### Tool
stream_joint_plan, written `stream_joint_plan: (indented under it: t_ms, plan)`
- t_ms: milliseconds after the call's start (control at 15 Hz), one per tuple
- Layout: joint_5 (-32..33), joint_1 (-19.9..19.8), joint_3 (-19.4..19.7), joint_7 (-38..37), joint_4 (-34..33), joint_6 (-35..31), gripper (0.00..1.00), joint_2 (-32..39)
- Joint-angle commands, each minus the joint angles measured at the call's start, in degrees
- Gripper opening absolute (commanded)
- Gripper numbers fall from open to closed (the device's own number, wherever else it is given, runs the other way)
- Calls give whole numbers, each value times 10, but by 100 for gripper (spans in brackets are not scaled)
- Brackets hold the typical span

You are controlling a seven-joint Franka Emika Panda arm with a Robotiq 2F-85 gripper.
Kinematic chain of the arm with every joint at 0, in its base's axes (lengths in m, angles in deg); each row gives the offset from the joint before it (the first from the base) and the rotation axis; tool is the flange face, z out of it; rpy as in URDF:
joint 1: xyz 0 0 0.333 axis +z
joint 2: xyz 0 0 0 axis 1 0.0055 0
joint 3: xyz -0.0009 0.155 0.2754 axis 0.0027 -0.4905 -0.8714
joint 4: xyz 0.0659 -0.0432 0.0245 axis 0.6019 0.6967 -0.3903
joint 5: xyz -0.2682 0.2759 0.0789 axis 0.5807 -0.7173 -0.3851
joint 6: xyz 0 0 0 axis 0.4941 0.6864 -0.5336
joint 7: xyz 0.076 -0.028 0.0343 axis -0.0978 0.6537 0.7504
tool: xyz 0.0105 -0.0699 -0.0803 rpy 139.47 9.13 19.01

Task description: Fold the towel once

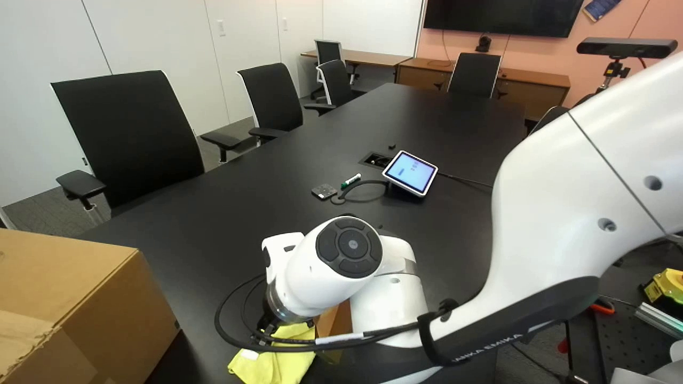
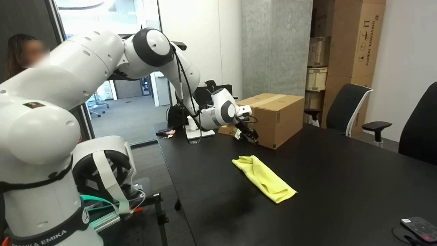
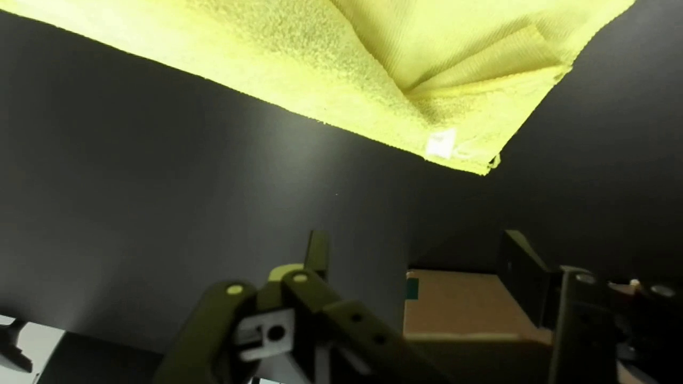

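Note:
The yellow-green towel [image 2: 264,179] lies on the black table as a long, narrow, wrinkled strip with overlapping layers. In an exterior view [image 1: 277,368] its lower part is cut off by the picture edge and the arm covers some of it. In the wrist view the towel [image 3: 299,58] fills the top, with a loose flap and a white tag near its corner. My gripper [image 3: 416,237] is open, with nothing between its fingers. In an exterior view the gripper [image 2: 253,136] is above the table beside the cardboard box, apart from the towel.
The brown cardboard box [image 2: 266,119] stands close to the gripper; it also shows in the wrist view [image 3: 459,304]. A tablet [image 1: 411,173], a marker [image 1: 350,180] and a small dark square device [image 1: 324,192] are farther along the table. A black control pad [image 2: 421,229] lies near a corner.

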Motion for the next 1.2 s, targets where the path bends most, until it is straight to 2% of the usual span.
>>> stream_joint_plan:
  t_ms: [0,333,400,600,667,933,1133]
  plan:
    - [-3,-2,20,14,22,45,100,-23]
    - [51,5,71,-2,143,204,100,-125]
    - [65,-2,69,2,166,234,100,-156]
    - [119,-17,69,-15,231,280,100,-242]
    - [97,6,98,11,255,289,100,-266]
    - [125,22,135,-1,341,326,100,-392]
    - [169,37,171,-11,400,329,100,-484]
